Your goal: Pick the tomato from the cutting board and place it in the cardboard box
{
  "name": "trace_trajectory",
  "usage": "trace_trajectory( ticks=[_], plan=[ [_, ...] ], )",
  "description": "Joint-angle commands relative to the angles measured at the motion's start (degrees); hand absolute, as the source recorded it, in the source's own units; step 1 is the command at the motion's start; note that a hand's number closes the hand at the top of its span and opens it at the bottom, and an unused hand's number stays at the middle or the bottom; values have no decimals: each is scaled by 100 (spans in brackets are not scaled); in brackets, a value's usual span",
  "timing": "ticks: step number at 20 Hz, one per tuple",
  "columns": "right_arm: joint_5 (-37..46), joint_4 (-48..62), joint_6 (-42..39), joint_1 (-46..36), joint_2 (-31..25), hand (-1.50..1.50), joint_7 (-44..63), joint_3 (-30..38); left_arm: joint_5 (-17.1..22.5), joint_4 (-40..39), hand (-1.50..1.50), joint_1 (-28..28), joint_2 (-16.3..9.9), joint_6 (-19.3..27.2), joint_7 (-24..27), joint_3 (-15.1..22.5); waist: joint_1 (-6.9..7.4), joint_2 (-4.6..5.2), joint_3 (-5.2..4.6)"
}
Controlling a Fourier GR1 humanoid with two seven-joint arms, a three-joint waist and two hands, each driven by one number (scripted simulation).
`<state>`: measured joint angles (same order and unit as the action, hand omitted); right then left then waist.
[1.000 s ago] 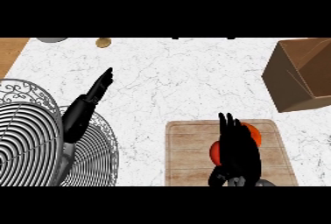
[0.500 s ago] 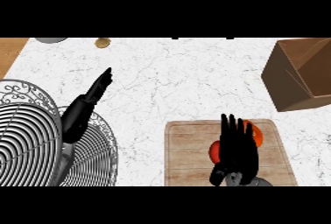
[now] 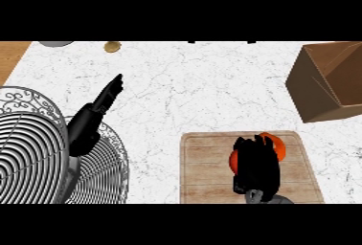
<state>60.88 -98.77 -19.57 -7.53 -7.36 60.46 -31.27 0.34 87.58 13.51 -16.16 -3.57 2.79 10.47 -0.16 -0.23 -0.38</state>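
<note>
red tomato (image 3: pixel 274 147) sitting on the wooden cutting board (image 3: pixel 205 167), with the right hand (image 3: pixel 256 165) draped over it.

it's round, so no real long axis or pointing direction to speak of. the hand comes up from the bottom edge, fingers curled down around the tomato, hiding most of it so only its left edge peeks out, with a separate orange one on the right. the left hand (image 3: pixel 96 117) rests with fingers straight, pointing up and right, above a wire basket (image 3: pixel 28 143) at the left. the cardboard box (image 3: pixel 329 83) sits well apart at upper right, tilted, on the white marble counter (image 3: pixel 198 86).
</note>
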Motion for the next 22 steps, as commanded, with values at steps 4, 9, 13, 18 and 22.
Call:
trace_trajectory(
  ticks=[4,9,13,18,22],
  plan=[
    [479,336,57,-86,-261,150,-244,231,-271,-167,0,84,-327,-99,211,-409,15,25,37],
    [34,1854,292,-1927,352,150,-1015,1323,-384,3,0,13,-133,-109,189,-162,309,106,46],
    [-405,2578,682,-2919,12,150,-1777,2201,-306,-127,0,311,-82,-255,172,-123,589,245,58],
    [-2,4035,1611,-3943,-207,150,-2513,2295,-352,-151,0,457,-137,-319,159,-152,583,191,47],
    [499,4701,1843,-4869,-243,150,-2613,2088,-407,-221,0,489,-79,-204,6,-241,452,129,39]
  ],
)
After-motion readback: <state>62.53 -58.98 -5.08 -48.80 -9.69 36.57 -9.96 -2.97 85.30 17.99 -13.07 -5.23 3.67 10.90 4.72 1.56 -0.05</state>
